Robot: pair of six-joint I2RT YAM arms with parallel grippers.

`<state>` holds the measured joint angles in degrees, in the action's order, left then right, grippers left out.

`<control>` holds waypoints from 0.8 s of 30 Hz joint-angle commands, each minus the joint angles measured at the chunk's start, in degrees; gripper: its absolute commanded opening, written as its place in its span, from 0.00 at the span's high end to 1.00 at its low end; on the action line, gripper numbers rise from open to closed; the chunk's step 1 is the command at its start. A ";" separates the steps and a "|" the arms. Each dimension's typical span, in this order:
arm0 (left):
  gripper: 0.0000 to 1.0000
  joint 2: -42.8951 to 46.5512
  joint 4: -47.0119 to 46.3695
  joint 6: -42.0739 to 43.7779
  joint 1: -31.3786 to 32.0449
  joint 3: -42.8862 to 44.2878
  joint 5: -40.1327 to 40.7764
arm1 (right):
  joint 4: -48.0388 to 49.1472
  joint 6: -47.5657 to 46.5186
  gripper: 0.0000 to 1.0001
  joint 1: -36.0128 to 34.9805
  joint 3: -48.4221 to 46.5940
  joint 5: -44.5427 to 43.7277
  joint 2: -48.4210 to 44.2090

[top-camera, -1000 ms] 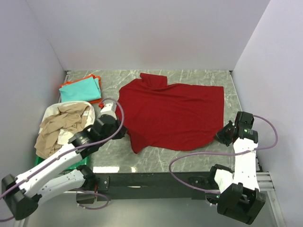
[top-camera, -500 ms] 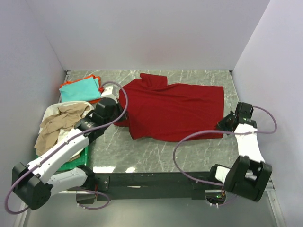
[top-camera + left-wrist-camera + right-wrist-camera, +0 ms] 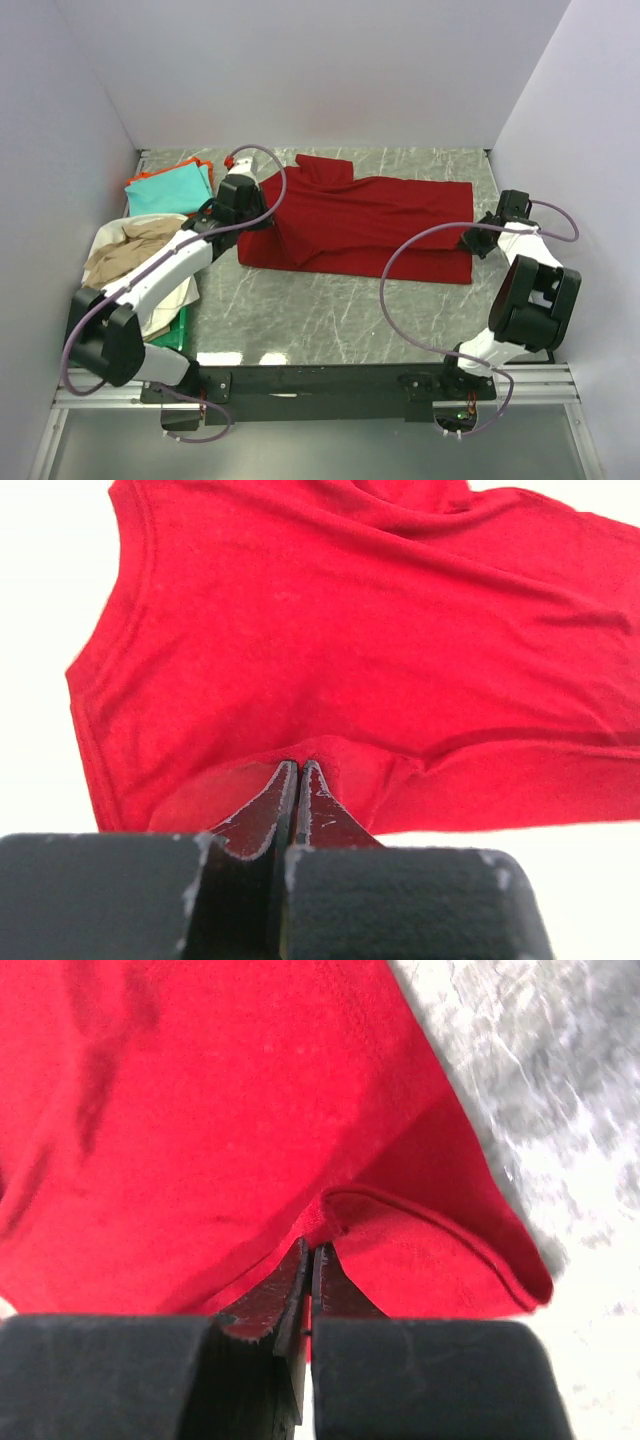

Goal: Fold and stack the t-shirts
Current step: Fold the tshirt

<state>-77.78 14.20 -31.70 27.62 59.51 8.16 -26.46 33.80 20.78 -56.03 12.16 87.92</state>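
Observation:
The dark red t-shirt (image 3: 370,225) lies across the middle of the table, its near part doubled back over the far part. My left gripper (image 3: 266,212) is shut on the shirt's left edge, and the left wrist view shows the red cloth (image 3: 350,630) bunched at the tips of that gripper (image 3: 298,765). At the shirt's right edge my right gripper (image 3: 476,242) is shut on a hemmed fold of the cloth (image 3: 200,1110), pinched at its tips (image 3: 310,1247). Folded teal and orange t-shirts (image 3: 170,190) sit at the back left. Beige and white t-shirts (image 3: 140,260) lie in a heap at the left.
The green tray (image 3: 172,335) shows under the heap at the left edge. Bare marble table (image 3: 330,310) runs between the red shirt and the near rail. Walls close in the back and both sides. Purple cables loop over both arms.
Both grippers have moved away from the near edge toward the back, carrying the red shirt's near hem with them. The shirt now covers a shorter strip of table.

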 commanded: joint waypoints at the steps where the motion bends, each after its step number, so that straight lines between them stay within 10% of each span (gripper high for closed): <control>1: 0.99 -3.42 -2.86 2.35 -1.42 4.47 -1.40 | 2.72 -0.58 1.00 -0.03 -2.42 0.67 2.69; 24: 0.99 -15.56 -2.24 4.90 -6.52 15.29 -3.41 | 2.11 0.04 1.00 -0.03 -10.15 -2.41 9.28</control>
<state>-91.83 14.02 -28.08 21.67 71.94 6.33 -24.67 33.85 20.78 -63.24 11.20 95.53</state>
